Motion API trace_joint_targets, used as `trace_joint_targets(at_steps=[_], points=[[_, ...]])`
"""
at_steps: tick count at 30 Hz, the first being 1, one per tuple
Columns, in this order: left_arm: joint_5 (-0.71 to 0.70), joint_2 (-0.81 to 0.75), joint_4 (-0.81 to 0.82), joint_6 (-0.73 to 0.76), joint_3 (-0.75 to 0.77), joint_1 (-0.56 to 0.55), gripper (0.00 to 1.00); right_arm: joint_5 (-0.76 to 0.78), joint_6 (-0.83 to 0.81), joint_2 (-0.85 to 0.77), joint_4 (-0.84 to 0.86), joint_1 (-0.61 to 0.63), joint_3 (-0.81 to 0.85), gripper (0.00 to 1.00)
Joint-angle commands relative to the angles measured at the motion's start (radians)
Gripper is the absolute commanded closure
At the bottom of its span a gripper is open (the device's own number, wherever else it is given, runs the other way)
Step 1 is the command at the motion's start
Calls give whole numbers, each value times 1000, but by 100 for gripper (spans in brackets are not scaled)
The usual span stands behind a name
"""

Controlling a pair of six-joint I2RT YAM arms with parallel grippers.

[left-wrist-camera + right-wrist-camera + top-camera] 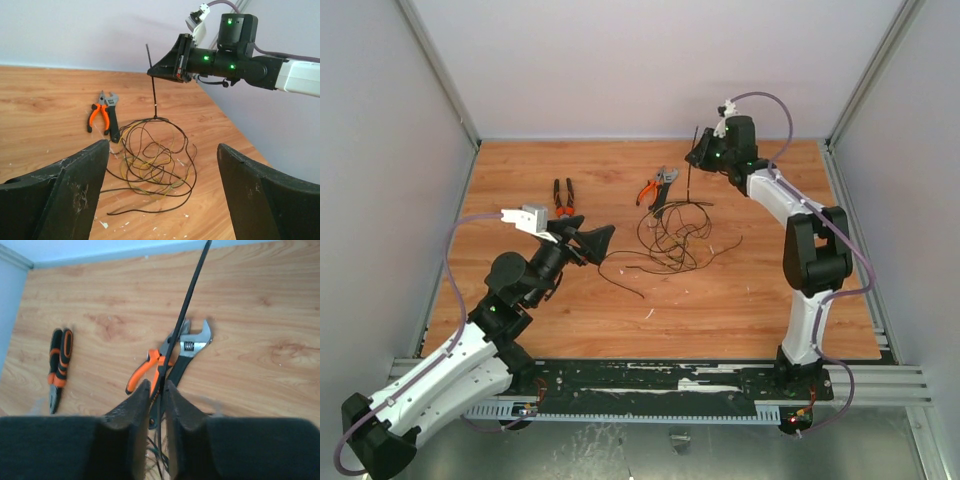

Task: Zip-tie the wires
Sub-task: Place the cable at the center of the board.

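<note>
Left side first: the left gripper hovers low over the wooden table, fingers spread wide and holding nothing. It faces right, toward the middle of the table. Just behind it, nearer the back wall, we note a pair of black-and-orange pliers lying closed.

Centre: the wires lie in a loose tangle of dark loops with a few yellowish strands mixed in. One free end trails left toward the left gripper without reaching it. Just beyond the far edge of the tangle are the orange-handled pliers, with an adjustable wrench right beside them.

Right of centre: the zip tie stands nearly upright above the tangle. Its lower end meets the topmost loop of the wires, and its upper tip pokes up past the fingers. The right gripper is raised off the table near the back, its fingers pressed together on the zip tie — pinching it partway along its length.
</note>
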Motion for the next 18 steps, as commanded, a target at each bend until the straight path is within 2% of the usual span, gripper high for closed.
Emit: trace_joint_targets(at_steps=[1, 4, 8, 11, 15, 18], points=[[2, -20, 79, 5, -28, -5, 3, 44, -34, -34, -21, -36, 37, 71], [1, -26, 101, -12, -40, -5, 2, 45, -58, -107, -38, -51, 4, 43], [1, -17, 99, -30, -34, -4, 2, 66, -93, -262, -57, -60, -89, 18], [-17, -19, 98, -53, -35, -2, 2, 103, -124, -378, -97, -69, -170, 10], [-66, -33, 70, -85, -27, -1, 2, 192, -155, -540, -160, -92, -313, 6], [-116, -56, 48, -111, -27, 0, 2, 232, -163, -685, -145, -124, -459, 4]])
